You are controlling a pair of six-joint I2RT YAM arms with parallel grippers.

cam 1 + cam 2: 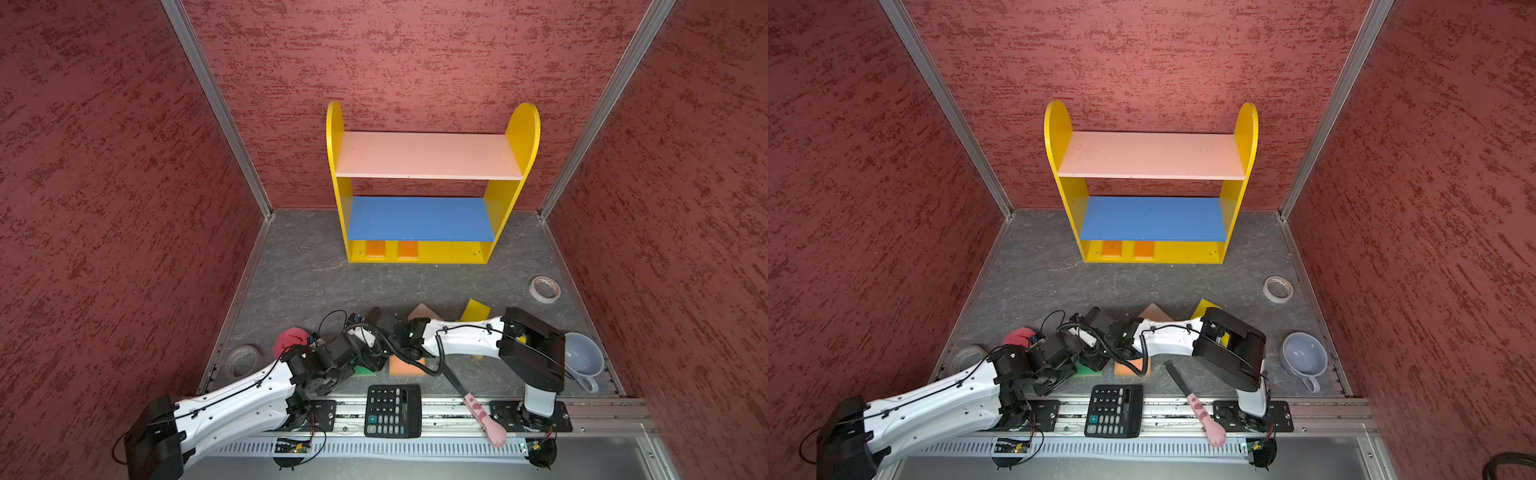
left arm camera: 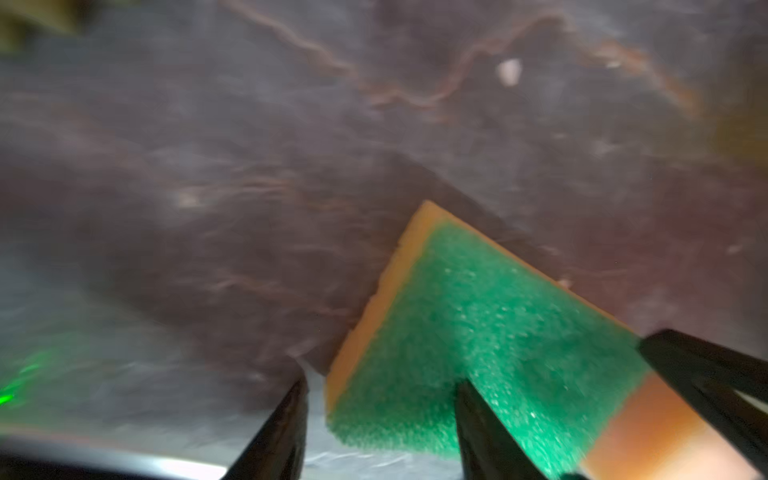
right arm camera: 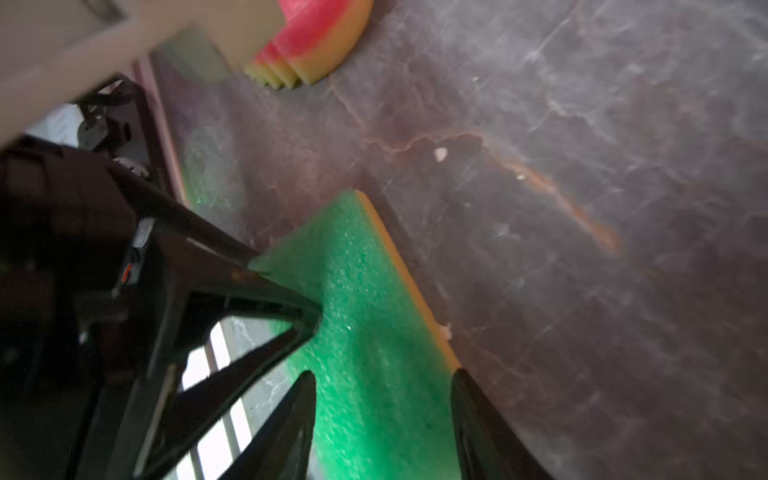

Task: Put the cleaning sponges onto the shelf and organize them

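robot lab test cell: red panel walls (image 1: pixel 104 187), aluminium rail (image 1: pixel 440 415) carrying two arms (image 1: pixel 465 336)

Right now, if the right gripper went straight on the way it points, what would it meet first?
The green sponge: it lies right ahead of the right gripper, partly between its open fingers. Depth is unclear; it may already touch.
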